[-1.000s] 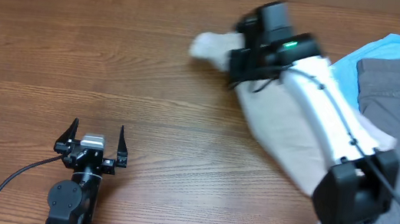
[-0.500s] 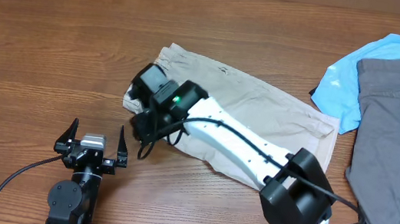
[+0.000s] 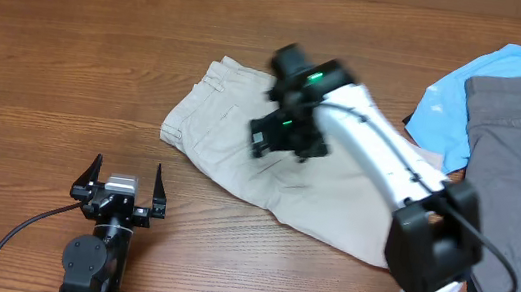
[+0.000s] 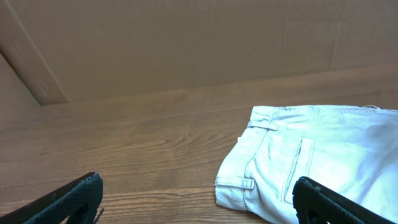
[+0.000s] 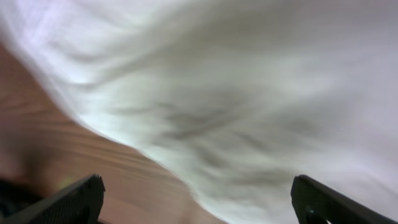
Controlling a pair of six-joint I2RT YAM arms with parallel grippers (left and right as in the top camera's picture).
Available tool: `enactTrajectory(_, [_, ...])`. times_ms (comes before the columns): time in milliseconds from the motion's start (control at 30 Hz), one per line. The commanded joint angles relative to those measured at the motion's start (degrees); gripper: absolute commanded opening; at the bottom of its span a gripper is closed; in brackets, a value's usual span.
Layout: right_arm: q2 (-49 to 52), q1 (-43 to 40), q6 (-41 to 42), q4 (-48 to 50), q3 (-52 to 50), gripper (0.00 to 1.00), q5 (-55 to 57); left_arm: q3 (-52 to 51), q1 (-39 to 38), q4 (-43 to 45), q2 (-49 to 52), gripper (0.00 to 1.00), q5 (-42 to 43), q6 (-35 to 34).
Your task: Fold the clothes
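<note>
Right gripper [image 3: 280, 137] is released: jaws wide, nothing between them. The wrist view shows pale cloth and bare wooden table under the tips (blurred, so I can't tell whether they touch the fabric). Left gripper [image 3: 126, 171] is also released, empty and raised near my base.

The shorts [image 3: 223, 126] lie flat mid-table [image 3: 73, 41]. Their long axis runs diagonally, with the waistband end up-left and the leg hems down-right, near the right arm's base.

Relation that matters: my right hand hangs over the shorts' middle, just inboard of the waistband. From my left hand the shorts lie ahead and to the right, with the waistband corner near but apart. So the right is on the job and the left is closer to the waistband edge. My guess is that a fold along the long axis wants both.

Count:
- 1 pair of shorts
- 1 grey trousers [image 3: 520, 170] at the right edge
- 1 light blue shirt [image 3: 448, 100] under them
- 2 grippers, none holding anything
</note>
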Motion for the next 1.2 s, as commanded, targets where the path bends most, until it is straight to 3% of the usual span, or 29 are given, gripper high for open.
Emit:
enactTrajectory(0, [-2.60, -5.64, 0.04, -4.72, 0.20, 1.00, 9.35, -0.24, -0.37, 0.22, -0.59, 1.00, -0.70, 0.90])
enactTrajectory(167, [-2.60, -13.51, 0.07, -5.09, 0.20, 1.00, 14.75, -0.24, -0.37, 0.22, -0.59, 1.00, -0.70, 0.90])
enactTrajectory(400, [-2.60, -20.63, 0.07, 3.28, 0.20, 1.00, 14.75, -0.24, -0.37, 0.22, -0.59, 1.00, -0.70, 0.90])
enactTrajectory(733, [-2.60, -22.43, 0.07, 12.59, 0.20, 1.00, 14.75, -0.24, -0.37, 0.22, -0.59, 1.00, -0.70, 0.90])
enactTrajectory(1167, [-2.60, -22.45, 0.07, 12.57, 0.20, 1.00, 14.75, -0.24, -0.37, 0.22, -0.59, 1.00, -0.70, 0.90])
